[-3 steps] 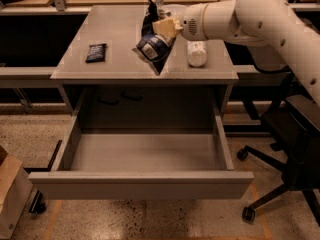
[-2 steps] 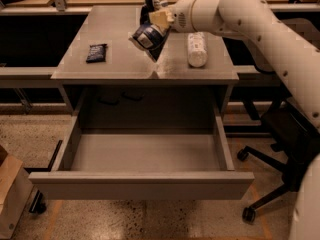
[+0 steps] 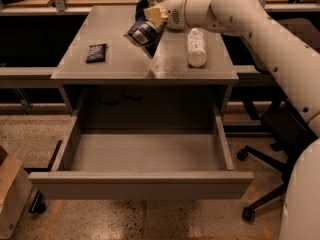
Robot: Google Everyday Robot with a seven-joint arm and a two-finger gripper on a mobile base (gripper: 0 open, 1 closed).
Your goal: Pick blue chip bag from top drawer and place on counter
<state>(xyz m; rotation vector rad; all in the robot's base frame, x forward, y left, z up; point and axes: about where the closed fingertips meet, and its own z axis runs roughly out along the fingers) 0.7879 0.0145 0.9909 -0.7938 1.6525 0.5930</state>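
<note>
1. The gripper [image 3: 151, 13] is over the back middle of the bench [image 3: 115, 66], letting go of the top edge of the bag [image 3: 142, 33].
2. The bag is tilted below the gripper, its lower end toward the bench's middle. I cannot tell whether its lowest corner touches the surface.
3. Compared with 0.7 s ago, gripper and bag sit slightly further left and further back. Compared with 1.0 s ago, the bag is clearly further from the bench's front edge.
4. The arm [image 3: 250, 19] reaches in from the right, crossing above the bottle [image 3: 196, 48].
5. The bottle lies on its side just right of the bag, in the same spot as before.
6. The packet [image 3: 96, 53] lies flat on the left of the bench, well apart from the bag, also unmoved.
7. The drawer [image 3: 140, 185] stands pulled fully out below the bench, as in the earlier frames.
</note>
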